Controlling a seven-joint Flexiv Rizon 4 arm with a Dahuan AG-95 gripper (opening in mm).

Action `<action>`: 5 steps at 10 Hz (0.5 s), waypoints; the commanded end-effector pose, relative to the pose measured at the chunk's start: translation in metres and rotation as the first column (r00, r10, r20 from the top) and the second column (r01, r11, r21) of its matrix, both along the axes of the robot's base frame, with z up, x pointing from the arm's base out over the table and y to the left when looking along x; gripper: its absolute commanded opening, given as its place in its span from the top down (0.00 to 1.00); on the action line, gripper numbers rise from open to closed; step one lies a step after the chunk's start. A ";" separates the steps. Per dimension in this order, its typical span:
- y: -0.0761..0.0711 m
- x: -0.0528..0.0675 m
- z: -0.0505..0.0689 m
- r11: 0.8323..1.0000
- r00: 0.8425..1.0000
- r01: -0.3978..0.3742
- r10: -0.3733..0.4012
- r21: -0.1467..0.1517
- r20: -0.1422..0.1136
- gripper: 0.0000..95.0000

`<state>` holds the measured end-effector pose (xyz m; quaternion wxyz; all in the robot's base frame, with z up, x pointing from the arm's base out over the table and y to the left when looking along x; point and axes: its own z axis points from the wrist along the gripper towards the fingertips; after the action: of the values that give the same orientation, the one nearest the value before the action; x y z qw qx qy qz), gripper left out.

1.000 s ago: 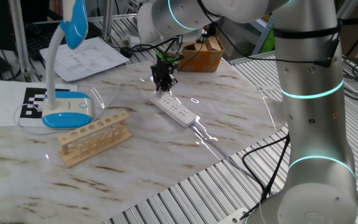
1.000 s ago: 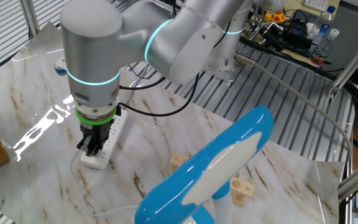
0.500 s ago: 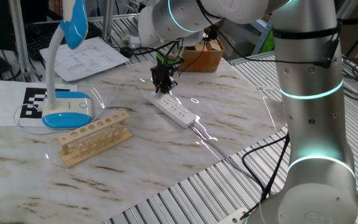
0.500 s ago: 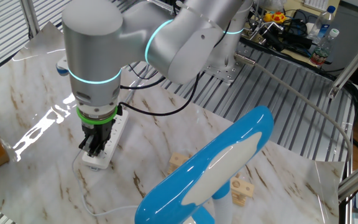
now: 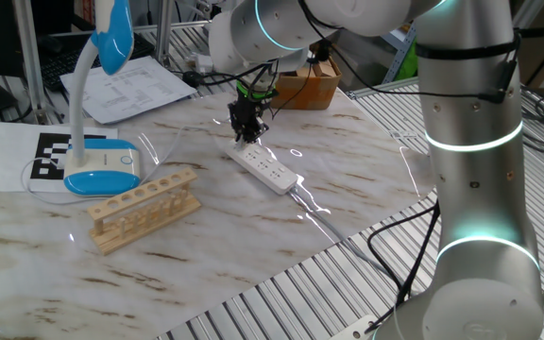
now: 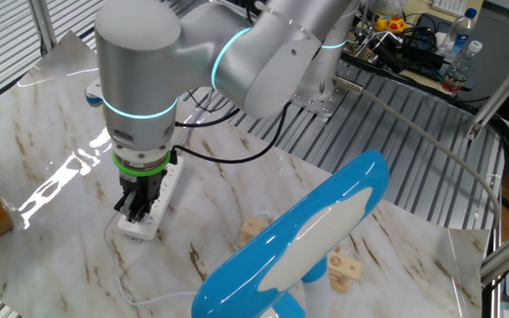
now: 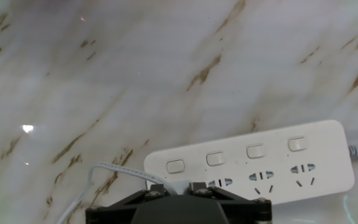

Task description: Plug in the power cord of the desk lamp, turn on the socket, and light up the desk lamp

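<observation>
Hand view shows the hand [image 7: 178, 186] pinching the power cord [image 7: 114, 168] plug over the socket [image 7: 253, 162].

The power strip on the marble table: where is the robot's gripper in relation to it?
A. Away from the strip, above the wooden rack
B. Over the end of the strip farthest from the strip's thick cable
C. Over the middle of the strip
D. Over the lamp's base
B: the gripper sits at the end of the power strip opposite the thick cable, well apart from the wooden rack.
</observation>
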<state>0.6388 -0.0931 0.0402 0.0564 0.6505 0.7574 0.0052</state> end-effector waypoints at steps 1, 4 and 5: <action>0.003 -0.001 0.000 1.000 1.000 -0.004 0.004 0.015 -0.018 0.60; 0.004 0.000 -0.002 1.000 1.000 -0.010 0.011 0.020 -0.020 0.40; 0.004 0.000 -0.002 1.000 1.000 -0.012 0.012 0.018 -0.022 0.40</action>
<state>0.6414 -0.0891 0.0346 0.0425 0.6464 0.7618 0.0048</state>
